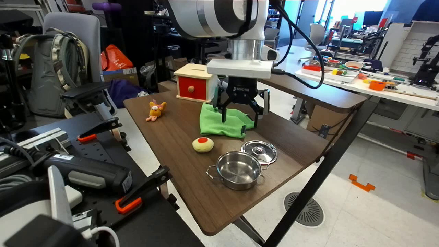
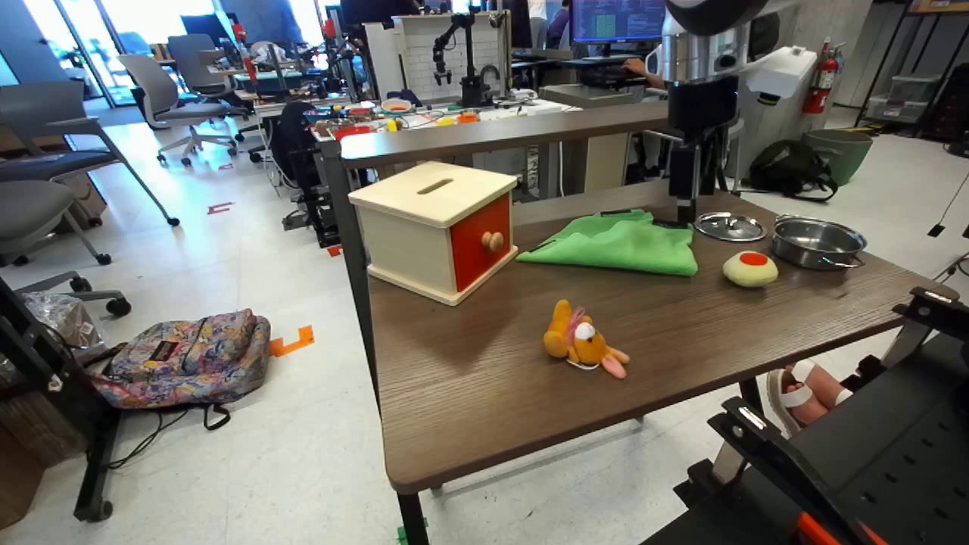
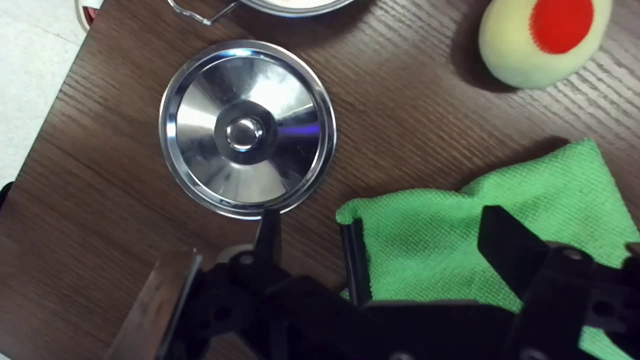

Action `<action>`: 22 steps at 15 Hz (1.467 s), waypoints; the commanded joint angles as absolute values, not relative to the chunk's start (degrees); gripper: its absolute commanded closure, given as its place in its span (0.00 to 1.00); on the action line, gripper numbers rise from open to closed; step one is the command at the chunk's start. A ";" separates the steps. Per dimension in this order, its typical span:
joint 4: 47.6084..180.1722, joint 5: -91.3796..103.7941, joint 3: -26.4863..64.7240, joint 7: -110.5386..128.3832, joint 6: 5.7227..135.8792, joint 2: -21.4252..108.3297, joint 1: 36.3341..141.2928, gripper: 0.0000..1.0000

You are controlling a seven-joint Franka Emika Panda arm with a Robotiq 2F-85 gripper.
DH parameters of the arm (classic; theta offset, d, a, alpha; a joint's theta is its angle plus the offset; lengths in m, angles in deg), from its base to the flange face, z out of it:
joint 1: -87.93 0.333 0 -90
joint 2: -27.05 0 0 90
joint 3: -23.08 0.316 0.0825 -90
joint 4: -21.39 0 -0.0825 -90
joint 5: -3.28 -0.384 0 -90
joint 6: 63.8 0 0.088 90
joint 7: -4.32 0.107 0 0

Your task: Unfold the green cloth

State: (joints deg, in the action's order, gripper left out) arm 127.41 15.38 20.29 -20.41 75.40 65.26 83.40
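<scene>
The green cloth [image 1: 219, 124] lies folded and slightly rumpled on the brown table. It also shows in an exterior view [image 2: 621, 246] and in the wrist view [image 3: 425, 235], where a black strip [image 3: 355, 260] runs along its near-left edge. My gripper [image 1: 240, 120] is open, fingers pointing down, over the cloth's end closest to the lid. In the wrist view the jaws [image 3: 381, 216] are wide apart. One fingertip appears over the cloth and the other over the table by the lid's rim. Nothing is held. Whether a fingertip touches the cloth, I cannot tell.
A steel lid [image 1: 259, 151] and steel pot [image 1: 239, 170] stand close to the cloth. A yellow-and-red toy [image 1: 203, 145] lies beside it. A wooden box with a red drawer [image 2: 431, 219] stands at the cloth's other end. An orange plush toy [image 2: 583, 341] lies near the table edge.
</scene>
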 commanded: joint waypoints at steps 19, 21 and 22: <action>117.01 18.49 20.32 -22.86 73.44 73.62 81.66 0.64; 117.39 19.55 19.95 -22.03 74.04 73.66 82.72 0.79; 117.56 20.50 19.65 -21.44 74.31 73.71 83.45 0.85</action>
State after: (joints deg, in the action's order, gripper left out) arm 118.87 17.61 20.13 -22.71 74.81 72.66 81.99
